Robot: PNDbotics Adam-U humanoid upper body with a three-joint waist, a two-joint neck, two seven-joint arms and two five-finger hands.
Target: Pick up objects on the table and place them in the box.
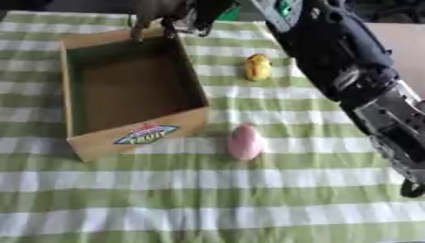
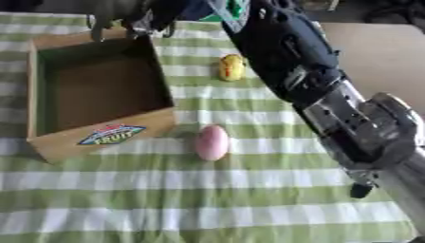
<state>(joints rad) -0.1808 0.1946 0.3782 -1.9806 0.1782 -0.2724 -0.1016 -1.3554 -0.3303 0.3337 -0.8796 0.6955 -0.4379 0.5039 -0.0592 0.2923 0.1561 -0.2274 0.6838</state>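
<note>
Left eye view: box [image 1: 133, 142] empty, at left of bench [image 1: 207, 199]; pink object [image 1: 245, 141] just beside its front corner, yellow object [image 1: 258, 67] farther back. Risk: an arm sweep could knock either away.
Right eye view: right robot hand [image 2: 124, 16] above the box's far rim, fingers curled downward, apparently holding nothing.

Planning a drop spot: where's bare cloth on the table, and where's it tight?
Free: the whole near strip of tablecloth below the box and pink object; also the strip left of the box. The box interior looks empty. Crowded: the far rim, where the right hand hovers, and the right side under its arm, beside the yellow object.
</note>
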